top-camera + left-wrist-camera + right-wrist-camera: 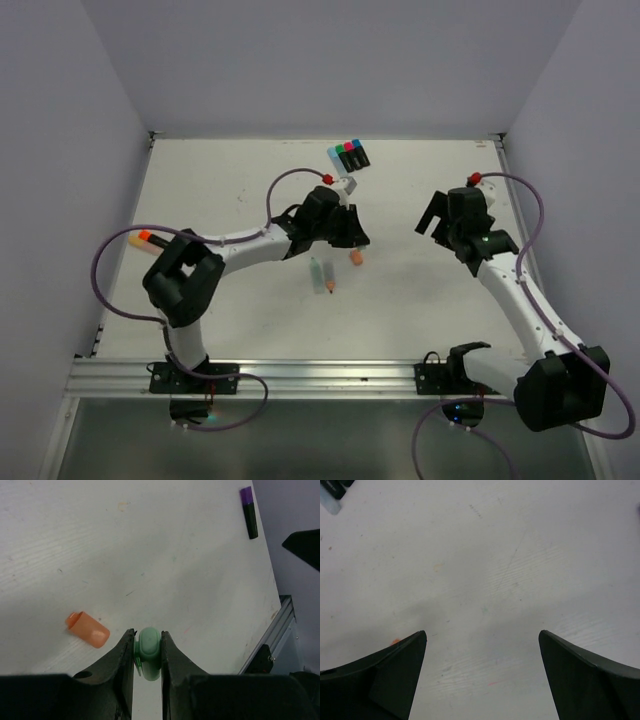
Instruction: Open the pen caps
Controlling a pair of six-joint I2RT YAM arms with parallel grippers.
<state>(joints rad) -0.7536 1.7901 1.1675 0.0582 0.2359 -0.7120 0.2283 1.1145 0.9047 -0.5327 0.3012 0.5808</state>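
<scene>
1. Top external view: L gripper (350,235) sat near centre of frame over the white table (220,180). R gripper (430,215) was right of centre, well apart from it.
2. L wrist view: L gripper (147,633) jaws were clamped on a green cap (149,655) at bottom centre of frame, w/ one finger pressed on each side.
3. Orange cap (88,629) lay loose on its side on the table, lower left of L wrist frame, near the fingers but not touching. In top view the same cap (355,258) was just below the L gripper.
4. Two uncapped pen bodies (322,273) lay side by side just below centre of top view, left of the orange cap. One showed an orange tip.
5. Row of capped pens (348,155) lay at upper centre of top view w/ black bodies. Cyan + pink caps were visible; the other colours were too small to sort.
6. Purple-capped pen (248,512) w/ black body lay alone at upper right of L wrist frame.
7. Orange-capped pen (147,238) lay at the left side of top view, by the L arm's cable.
8. R wrist view: R gripper (482,632) jaws stood wide apart, w/ only table surface showing between the fingers.
</scene>
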